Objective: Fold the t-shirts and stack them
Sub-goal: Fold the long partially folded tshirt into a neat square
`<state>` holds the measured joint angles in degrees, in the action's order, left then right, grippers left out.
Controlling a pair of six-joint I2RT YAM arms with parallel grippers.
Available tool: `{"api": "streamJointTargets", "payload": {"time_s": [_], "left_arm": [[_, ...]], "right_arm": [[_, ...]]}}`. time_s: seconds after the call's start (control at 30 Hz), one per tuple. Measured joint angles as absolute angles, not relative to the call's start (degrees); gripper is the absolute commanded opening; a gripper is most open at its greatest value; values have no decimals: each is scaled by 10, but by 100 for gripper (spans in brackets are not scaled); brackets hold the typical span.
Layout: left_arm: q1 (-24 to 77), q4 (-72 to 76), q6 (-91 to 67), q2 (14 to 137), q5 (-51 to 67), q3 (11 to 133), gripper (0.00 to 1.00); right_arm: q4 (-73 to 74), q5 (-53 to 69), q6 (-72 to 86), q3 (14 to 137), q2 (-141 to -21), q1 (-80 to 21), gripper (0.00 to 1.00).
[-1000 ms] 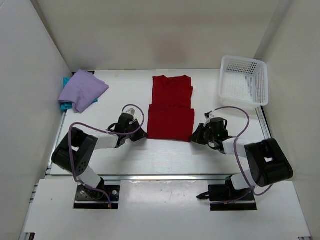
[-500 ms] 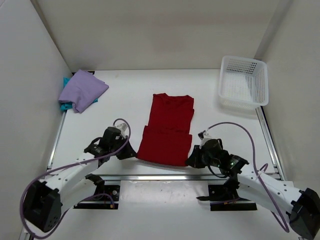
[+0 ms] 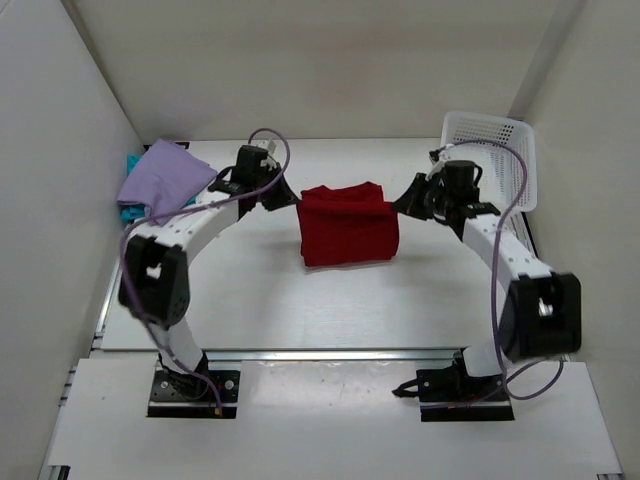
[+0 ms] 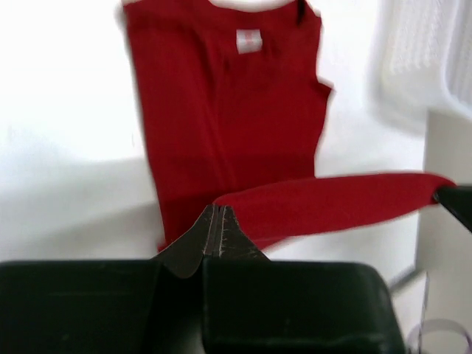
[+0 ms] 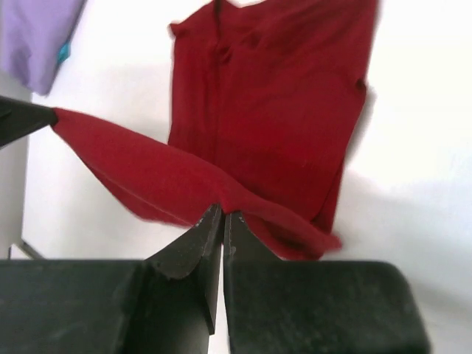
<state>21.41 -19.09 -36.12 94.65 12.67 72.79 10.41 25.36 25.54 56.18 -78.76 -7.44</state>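
No writing, brand, number or sign can be read in any view. The only label in sight is a small pale tag (image 4: pixel 249 40) sewn inside the neckline of the red t-shirt (image 4: pixel 221 125), seen in the left wrist view. It is too blurred to make out any print on it.

The red shirt (image 3: pixel 346 225) was a deep solid shade, no print at all, just a tiny white tag (image 4: pixel 249 40) up at the collar. The lavender shirt (image 3: pixel 165 180) was pale and plain, and the teal shirt (image 3: pixel 130 212) was plain too, pretty bright. The basket (image 3: pixel 490 160) was white with a lattice pattern, and the tabletop (image 3: pixel 300 300) was flat white as well. The left pincer (image 4: pixel 218 221) and right pincer (image 5: pixel 222 220) were both black, the arms (image 3: pixel 190 228) white with black joints, the cables (image 3: pixel 492 295) purple.
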Motion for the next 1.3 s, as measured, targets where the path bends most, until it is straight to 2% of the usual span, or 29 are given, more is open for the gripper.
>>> {"api": "streamJointTargets", "payload": {"time_s": [0.17, 0.43, 0.57, 0.63, 0.67, 0.7, 0.73, 0.77, 0.83, 0.97, 1.13, 1.3], "left_arm": [[200, -182, -370, 1105, 101, 845, 0], [181, -171, -384, 1238, 64, 988, 0], [172, -139, -391, 1292, 53, 1054, 8], [168, -123, -398, 1312, 44, 1073, 11], [166, -120, -401, 1322, 39, 1084, 20], [165, -118, -404, 1334, 36, 1099, 28], [163, -115, -408, 1347, 34, 1116, 44], [160, -114, -413, 1359, 32, 1135, 55], [151, -102, -424, 1371, 35, 1150, 64], [132, -65, -436, 1361, 44, 1116, 60], [127, -13, -423, 1323, 83, 989, 70], [140, 79, -434, 1304, 168, 877, 78]], "right_arm": [[99, 272, 237, 698, -964, -61, 0], [149, 280, 215, 968, -1193, -52, 0], [168, 279, 212, 1070, -1284, -45, 0], [184, 279, 214, 1128, -1331, -44, 8], [193, 280, 216, 1165, -1358, -45, 13], [207, 279, 218, 1211, -1387, -46, 22], [220, 278, 220, 1260, -1418, -47, 35], [233, 277, 223, 1311, -1448, -48, 39], [255, 277, 224, 1386, -1487, -49, 40], [291, 267, 207, 1405, -1477, -56, 36], [366, 230, 149, 1405, -1435, -76, 35], [437, 192, 100, 1405, -1366, -116, 40]]}}
